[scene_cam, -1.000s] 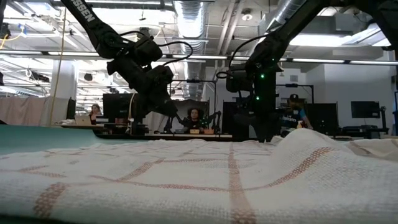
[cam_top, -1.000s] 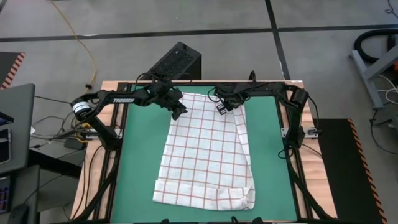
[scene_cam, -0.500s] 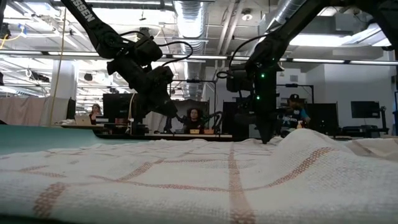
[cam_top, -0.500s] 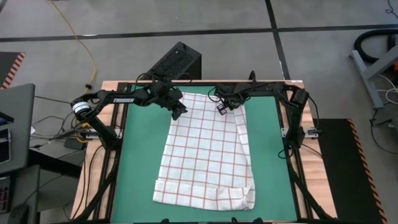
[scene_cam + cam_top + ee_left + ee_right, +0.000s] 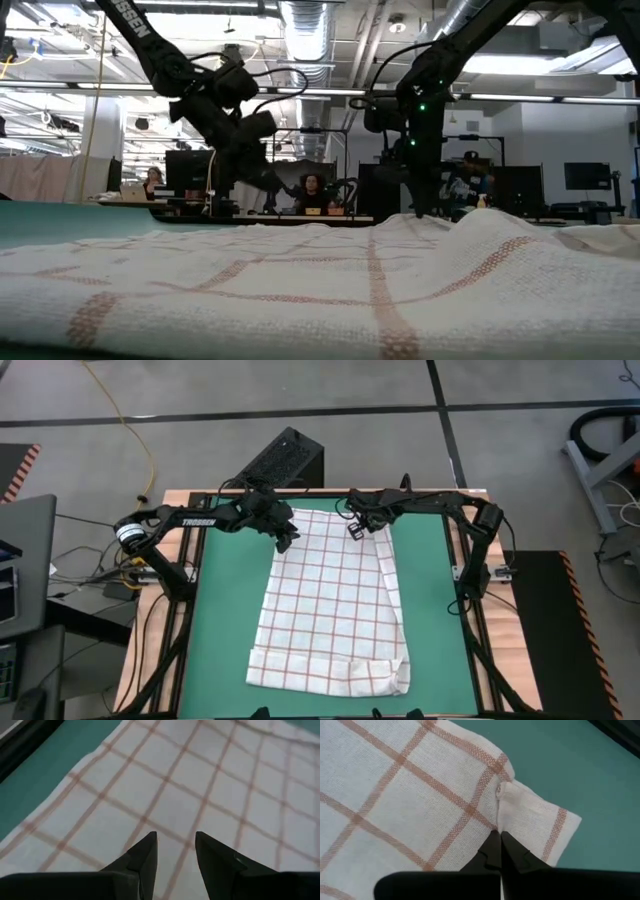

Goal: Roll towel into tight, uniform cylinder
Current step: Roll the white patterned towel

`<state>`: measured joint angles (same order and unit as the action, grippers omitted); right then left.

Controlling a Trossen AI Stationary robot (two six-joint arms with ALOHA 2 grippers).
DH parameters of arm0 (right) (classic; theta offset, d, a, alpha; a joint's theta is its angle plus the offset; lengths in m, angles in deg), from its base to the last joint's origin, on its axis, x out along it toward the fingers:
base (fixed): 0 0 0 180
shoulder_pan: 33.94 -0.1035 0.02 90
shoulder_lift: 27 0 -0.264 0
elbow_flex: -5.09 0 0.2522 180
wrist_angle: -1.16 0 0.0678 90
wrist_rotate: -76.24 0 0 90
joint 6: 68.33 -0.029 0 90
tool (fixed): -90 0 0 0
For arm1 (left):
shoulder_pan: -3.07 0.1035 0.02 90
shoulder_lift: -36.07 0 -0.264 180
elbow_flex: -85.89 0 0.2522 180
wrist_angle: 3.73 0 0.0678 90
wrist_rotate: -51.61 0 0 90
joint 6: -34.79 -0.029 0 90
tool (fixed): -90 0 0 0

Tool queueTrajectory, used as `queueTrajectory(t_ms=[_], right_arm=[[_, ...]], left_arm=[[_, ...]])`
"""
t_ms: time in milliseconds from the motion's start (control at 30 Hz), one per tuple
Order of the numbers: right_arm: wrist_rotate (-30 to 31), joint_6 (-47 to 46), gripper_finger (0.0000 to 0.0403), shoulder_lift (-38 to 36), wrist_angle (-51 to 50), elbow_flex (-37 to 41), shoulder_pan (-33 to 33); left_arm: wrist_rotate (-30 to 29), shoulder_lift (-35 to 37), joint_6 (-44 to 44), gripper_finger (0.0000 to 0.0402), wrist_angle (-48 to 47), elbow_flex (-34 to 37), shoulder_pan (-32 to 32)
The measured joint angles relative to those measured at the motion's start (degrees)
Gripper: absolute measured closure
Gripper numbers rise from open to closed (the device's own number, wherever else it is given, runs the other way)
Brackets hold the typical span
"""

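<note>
The towel (image 5: pixel 330 610), white with a red-brown grid, lies spread on the green mat (image 5: pixel 225 620). Its near end (image 5: pixel 330 678) is folded over into a band. My right gripper (image 5: pixel 357 530) (image 5: pixel 498 842) stands at the towel's far right corner, shut on the cloth. My left gripper (image 5: pixel 287 540) (image 5: pixel 175 842) hangs open just above the towel's far left corner. Cloth shows between its two fingers, and in the low view the left gripper (image 5: pixel 268 185) is clear of the surface. My right gripper pinches the towel a little in from its far right corner (image 5: pixel 502 815) between its two shut fingers. The fingers come from above, pointing steeply down. A crease runs away from the fingertips. The cloth rises there in a low peak (image 5: pixel 412 216), and the rest lies on the mat.
A black box (image 5: pixel 285 460) lies on the floor beyond the table's far edge. Black frame rails (image 5: pixel 190 610) run along both sides of the mat. Bare mat shows left and right of the towel. People sit at desks (image 5: pixel 313 190) in the room behind.
My right gripper has shut on the towel by its far right corner and risen a little. It has drawn that part of the cloth up into a small peak. The rest of the towel has stayed flat.
</note>
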<state>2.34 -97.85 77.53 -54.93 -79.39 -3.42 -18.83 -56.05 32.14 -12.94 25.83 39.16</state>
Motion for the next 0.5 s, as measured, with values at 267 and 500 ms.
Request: queueTrajectory(t_ms=[267,500], right_arm=[[-1.9,0.0,0.0393,0.0,0.4,0.0,-0.2],[-2.6,0.2,0.0392,0.0,-1.0,0.0,-0.6]], left_arm=[[-3.2,-7.0,-0.1,0.0382,5.4,1.8,0.0],[-10.7,-10.1,2.0,0.0401,4.4,1.7,0.1]])
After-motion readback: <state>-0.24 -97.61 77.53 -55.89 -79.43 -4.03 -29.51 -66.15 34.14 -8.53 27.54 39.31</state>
